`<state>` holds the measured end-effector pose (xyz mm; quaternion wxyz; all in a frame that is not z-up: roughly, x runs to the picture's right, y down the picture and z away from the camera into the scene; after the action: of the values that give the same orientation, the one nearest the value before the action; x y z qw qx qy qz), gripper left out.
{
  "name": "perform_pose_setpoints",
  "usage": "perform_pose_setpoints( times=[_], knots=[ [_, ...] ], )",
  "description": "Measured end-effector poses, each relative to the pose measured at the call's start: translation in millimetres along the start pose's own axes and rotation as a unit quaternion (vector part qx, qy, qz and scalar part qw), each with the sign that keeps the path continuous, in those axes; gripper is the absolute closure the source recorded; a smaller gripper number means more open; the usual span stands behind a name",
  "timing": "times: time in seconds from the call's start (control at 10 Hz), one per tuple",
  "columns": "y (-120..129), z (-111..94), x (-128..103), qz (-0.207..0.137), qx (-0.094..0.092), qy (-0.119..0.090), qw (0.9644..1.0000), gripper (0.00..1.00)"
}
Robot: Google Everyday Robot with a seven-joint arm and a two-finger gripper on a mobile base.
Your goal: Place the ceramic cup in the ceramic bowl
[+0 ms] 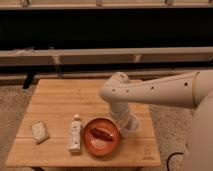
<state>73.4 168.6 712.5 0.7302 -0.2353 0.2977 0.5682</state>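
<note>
The ceramic bowl (101,142), orange-brown and shallow, sits near the front edge of the wooden table (60,100), with a dark reddish-brown item lying in it. The ceramic cup (131,125), small and white, stands just right of the bowl, close to its rim. My gripper (125,120) comes down from the white arm right at the cup, and the wrist hides much of the cup. I cannot tell whether the cup is lifted or resting on the table.
A white tube with a cap (75,133) lies left of the bowl. A pale wrapped item (39,131) lies at the front left. Gravel floor surrounds the table, and a dark bench rail runs behind it.
</note>
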Motion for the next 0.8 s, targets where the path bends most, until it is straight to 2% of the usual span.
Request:
perform_pose_setpoints(
  times=[0.1, 0.3, 0.5, 0.6, 0.8],
  knots=[
    [11.6, -3.0, 5.7, -0.01, 0.004, -0.001, 0.9999, 1.0],
    [18.5, -8.7, 10.4, -0.026, 0.014, -0.002, 0.9995, 1.0],
    [32.3, -24.2, 16.3, -0.049, 0.023, 0.0, 0.9985, 1.0],
    [38.2, -24.4, 22.4, -0.059, 0.029, 0.003, 0.9979, 1.0],
    [66.0, -28.9, 35.9, -0.086, 0.04, 0.007, 0.9954, 1.0]
  ],
)
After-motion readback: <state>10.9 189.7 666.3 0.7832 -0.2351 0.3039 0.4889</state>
